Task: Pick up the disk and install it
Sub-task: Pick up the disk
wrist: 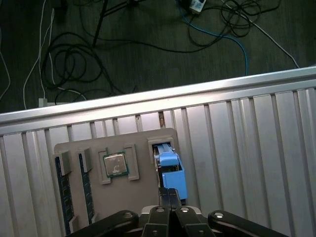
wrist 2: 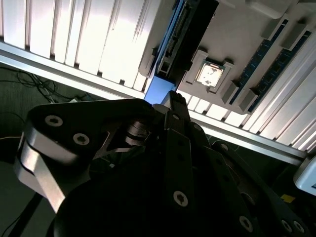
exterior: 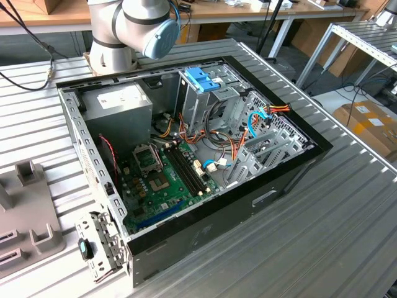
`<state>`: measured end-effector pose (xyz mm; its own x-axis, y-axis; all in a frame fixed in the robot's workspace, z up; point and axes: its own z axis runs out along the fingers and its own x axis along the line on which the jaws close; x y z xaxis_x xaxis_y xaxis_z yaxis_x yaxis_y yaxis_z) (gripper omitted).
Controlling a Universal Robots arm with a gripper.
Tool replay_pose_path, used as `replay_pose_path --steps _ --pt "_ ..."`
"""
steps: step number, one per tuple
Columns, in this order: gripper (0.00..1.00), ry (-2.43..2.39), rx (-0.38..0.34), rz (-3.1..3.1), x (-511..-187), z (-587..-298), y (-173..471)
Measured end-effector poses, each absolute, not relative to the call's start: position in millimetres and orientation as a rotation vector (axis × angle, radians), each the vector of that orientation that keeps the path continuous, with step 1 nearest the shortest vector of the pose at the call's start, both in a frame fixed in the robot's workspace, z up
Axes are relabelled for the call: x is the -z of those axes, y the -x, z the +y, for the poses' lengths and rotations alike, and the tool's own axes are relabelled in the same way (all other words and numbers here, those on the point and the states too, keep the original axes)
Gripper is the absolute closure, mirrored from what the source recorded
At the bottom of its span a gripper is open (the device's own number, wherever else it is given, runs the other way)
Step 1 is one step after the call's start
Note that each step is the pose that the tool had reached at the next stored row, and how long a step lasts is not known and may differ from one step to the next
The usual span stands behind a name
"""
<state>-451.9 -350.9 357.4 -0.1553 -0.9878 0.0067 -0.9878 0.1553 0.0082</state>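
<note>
First wrist view: we log gripper [wrist: 170, 192] closed beside disk [wrist: 172, 172]; we judge it stiff, fragile; grip its flat sides.

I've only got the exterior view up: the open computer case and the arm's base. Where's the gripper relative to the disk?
Observer: In the first wrist view the gripper hangs over a grey holder tray on the slatted table, right next to the disk.
Operator: Is the disk lying flat there?
Observer: No, it appears to stand on edge in a slot at one corner of the tray.
Operator: Anything else close by that I should know of?
Observer: A square processor chip sits in a recess of the tray, just beside the disk's slot.
</note>
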Motion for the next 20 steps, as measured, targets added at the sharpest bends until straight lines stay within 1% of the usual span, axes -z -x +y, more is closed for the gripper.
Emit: replay_pose_path --steps 20 --pt "0.89 -2.035 0.003 -2.38 -357.4 -350.9 434.3"
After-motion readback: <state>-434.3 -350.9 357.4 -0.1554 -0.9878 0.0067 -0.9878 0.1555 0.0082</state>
